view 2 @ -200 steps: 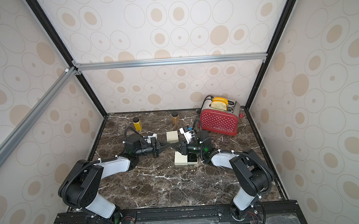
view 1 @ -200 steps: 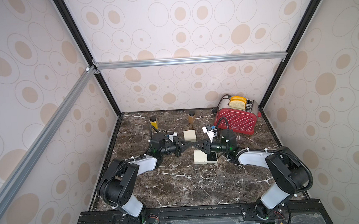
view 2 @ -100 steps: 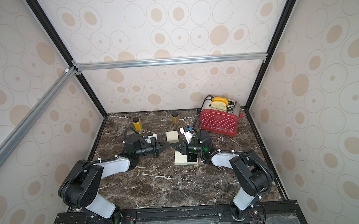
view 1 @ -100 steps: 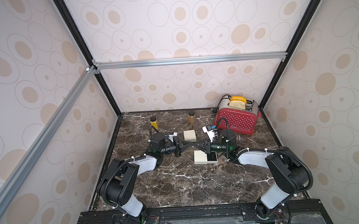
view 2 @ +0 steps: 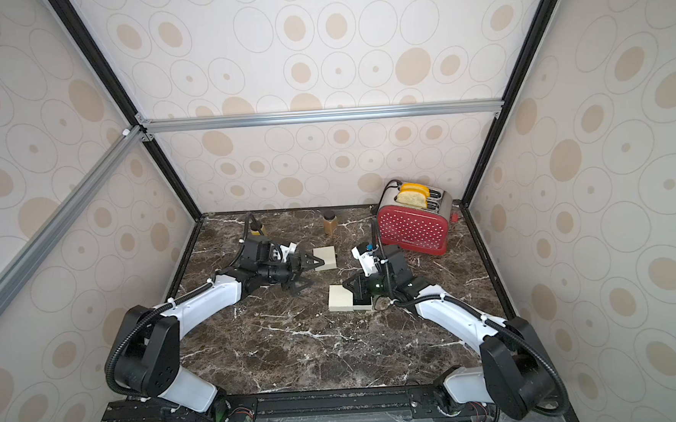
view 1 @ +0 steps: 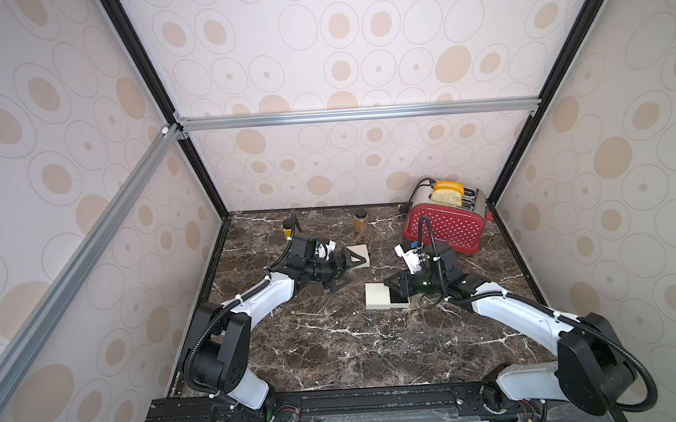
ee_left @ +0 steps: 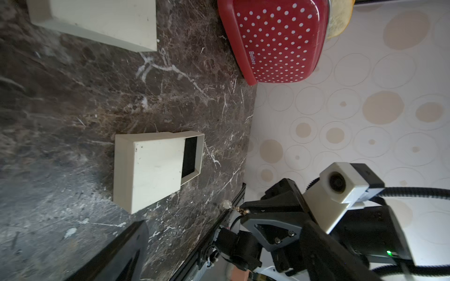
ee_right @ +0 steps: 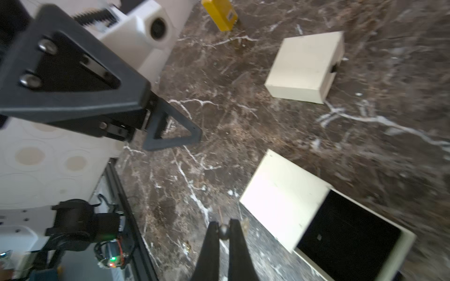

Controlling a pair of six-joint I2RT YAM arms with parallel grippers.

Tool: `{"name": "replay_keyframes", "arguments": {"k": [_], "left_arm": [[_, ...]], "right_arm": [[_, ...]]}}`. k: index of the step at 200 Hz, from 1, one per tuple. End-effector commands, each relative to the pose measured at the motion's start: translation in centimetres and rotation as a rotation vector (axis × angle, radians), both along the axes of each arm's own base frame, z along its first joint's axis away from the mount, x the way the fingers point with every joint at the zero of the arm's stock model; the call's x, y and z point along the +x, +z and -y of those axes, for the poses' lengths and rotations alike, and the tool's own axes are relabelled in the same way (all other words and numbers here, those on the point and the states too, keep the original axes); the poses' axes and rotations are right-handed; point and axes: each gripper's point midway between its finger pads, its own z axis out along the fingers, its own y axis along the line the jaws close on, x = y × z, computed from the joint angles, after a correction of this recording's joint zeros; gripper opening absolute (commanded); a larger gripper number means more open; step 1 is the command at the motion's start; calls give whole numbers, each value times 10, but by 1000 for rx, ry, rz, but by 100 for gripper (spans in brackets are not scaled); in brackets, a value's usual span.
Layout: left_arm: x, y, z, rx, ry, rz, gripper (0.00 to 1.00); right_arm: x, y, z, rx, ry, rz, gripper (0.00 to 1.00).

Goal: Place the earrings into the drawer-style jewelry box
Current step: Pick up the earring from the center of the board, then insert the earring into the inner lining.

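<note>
The drawer-style jewelry box (view 1: 376,295) is cream and lies mid-table, its drawer (view 1: 398,298) pulled out with a black inside. My right gripper (ee_right: 224,226) is shut on a small earring (ee_right: 224,233), a grey bead pinched between the tips. The left wrist view shows the earring (ee_left: 227,204) hanging at those tips, just off the drawer end of the box (ee_left: 151,167). My left gripper (view 1: 347,270) is open and holds nothing, a little to the left of the box. A tiny glinting bit (ee_right: 187,247) lies on the marble; I cannot tell what it is.
A second cream box (view 1: 360,254), closed, lies just behind the left gripper. A red polka-dot toaster (view 1: 446,226) with toast stands at the back right. A brown jar (view 1: 360,220) and a yellow jar (view 1: 287,229) stand near the back wall.
My left gripper was shut and now stands open. The right gripper stays shut on the earring, and only the left arm has barely moved; the right has shifted several centimetres.
</note>
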Motion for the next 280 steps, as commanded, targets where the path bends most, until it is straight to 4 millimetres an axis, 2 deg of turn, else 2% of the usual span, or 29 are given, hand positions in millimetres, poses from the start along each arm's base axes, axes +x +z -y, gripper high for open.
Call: {"name": "replay_keyframes", "arguments": {"k": [1, 19, 39, 75, 107, 148, 185, 280], "left_arm": [[-10, -45, -17, 198, -75, -44, 99], [-1, -57, -14, 230, -91, -56, 99], [8, -67, -9, 258, -116, -64, 99], [21, -79, -2, 273, -139, -86, 99], [28, -86, 1, 286, -161, -101, 99], [28, -94, 2, 286, -173, -119, 99], [26, -99, 2, 285, -177, -128, 99], [22, -102, 2, 282, -194, -128, 99]], "right_arm": [[-22, -38, 64, -399, -62, -124, 0], [-23, -38, 82, -533, -65, -159, 0], [-16, -39, 86, -625, -45, -180, 0], [5, -48, 74, -713, 29, -217, 0], [22, -60, 56, -718, 88, -231, 0], [30, -75, 33, -681, 185, -260, 0], [38, -85, 32, -724, 198, -269, 0], [39, -104, 25, -809, 253, -301, 0]]}}
